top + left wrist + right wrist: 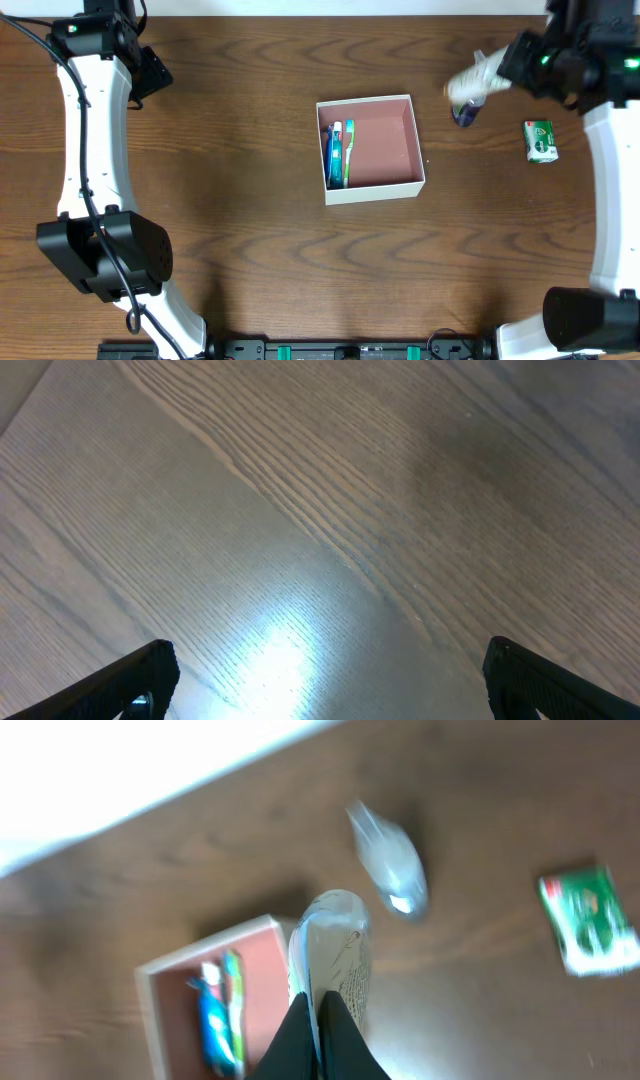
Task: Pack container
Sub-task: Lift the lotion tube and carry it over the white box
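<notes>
The container (421, 180) is a square white box with a pink inside, mid-table. A blue and green toothbrush pack (337, 150) lies along its left wall. My right gripper (503, 70) is right of and behind the box, above the table, shut on a white printed tube (473, 82). In the right wrist view the fingers (318, 1002) pinch the tube (335, 945), with the container (160, 1020) at lower left. My left gripper (150, 70) is far left at the back. Its fingers (330, 675) are open over bare wood.
A small clear, bluish item (463, 115) lies on the table below the held tube; it also shows in the right wrist view (390, 865). A green packet (541, 140) lies further right, also in the right wrist view (590, 920). The table's far edge runs close behind.
</notes>
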Robot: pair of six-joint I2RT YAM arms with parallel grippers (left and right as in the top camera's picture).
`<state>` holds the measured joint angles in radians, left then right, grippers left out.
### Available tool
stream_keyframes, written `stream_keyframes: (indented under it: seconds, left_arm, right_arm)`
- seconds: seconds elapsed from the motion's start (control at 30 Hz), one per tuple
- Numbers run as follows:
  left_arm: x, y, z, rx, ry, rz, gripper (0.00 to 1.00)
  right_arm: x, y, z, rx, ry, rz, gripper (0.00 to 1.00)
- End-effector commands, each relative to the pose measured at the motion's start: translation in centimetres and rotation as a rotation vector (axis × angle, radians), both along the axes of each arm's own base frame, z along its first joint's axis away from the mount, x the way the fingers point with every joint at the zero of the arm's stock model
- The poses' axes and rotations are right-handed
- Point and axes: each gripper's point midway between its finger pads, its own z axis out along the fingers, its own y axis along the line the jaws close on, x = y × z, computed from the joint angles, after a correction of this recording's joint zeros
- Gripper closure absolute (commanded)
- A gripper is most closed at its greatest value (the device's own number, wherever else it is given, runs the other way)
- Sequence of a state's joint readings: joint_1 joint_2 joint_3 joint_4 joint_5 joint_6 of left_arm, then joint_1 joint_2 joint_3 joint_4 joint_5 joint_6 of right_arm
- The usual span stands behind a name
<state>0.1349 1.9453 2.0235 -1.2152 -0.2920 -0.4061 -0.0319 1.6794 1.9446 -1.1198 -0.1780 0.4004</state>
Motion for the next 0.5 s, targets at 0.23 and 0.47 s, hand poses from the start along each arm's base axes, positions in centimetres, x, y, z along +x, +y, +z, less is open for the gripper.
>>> stream_keyframes:
  seconds: [0.23, 0.47]
  left_arm:
    - [-0.2, 0.2, -0.5, 0.012, 0.022, -0.002, 0.02]
    - [-0.2, 0.2, -0.5, 0.012, 0.022, -0.002, 0.02]
  right_arm:
    - [-0.9, 6.5, 8.5, 0.076, -0.224, 0.213, 0.99]
    - [-1.5, 9.7, 8.7, 0.083, -0.233, 0.289, 0.99]
